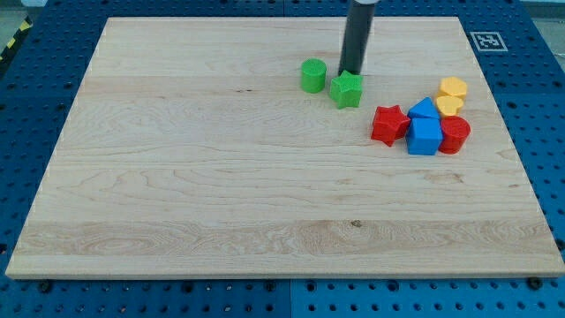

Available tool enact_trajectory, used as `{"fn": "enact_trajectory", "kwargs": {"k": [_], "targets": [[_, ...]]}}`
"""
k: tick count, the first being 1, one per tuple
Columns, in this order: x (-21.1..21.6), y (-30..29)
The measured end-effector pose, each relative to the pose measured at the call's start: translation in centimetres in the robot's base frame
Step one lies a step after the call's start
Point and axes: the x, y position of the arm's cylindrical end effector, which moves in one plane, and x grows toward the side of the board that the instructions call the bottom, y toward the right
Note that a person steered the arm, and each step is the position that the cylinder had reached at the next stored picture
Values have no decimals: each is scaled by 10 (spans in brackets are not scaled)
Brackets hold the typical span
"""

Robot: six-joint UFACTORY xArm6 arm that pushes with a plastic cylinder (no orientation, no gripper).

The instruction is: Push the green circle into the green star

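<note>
Pale wooden board [221, 194] on blue pegboard, carrying eight blocks, all placed here from the green star [347, 89]. Just to its left, a green circle [312, 76]; to its lower right, a red star [388, 124], with two blue blocks [425, 128], a red cylinder [455, 134] and two yellow blocks [451, 95] bunched beyond.

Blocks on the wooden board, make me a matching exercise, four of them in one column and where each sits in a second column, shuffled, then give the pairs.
Column one:
1. green circle
2. green star
3. red star
4. blue cube

Column two:
A. at the cluster's left edge, in the view's right part
B. farthest toward the view's left of the four
C. directly below my tip in the view
D. between a red star and a red cylinder

Pairs: 1-B, 2-C, 3-A, 4-D
</note>
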Motion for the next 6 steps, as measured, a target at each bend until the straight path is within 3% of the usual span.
{"fn": "enact_trajectory", "kwargs": {"k": [2,3,4,6], "targets": [[-24,-63],[-9,-76],[22,-68],[26,-41]]}}
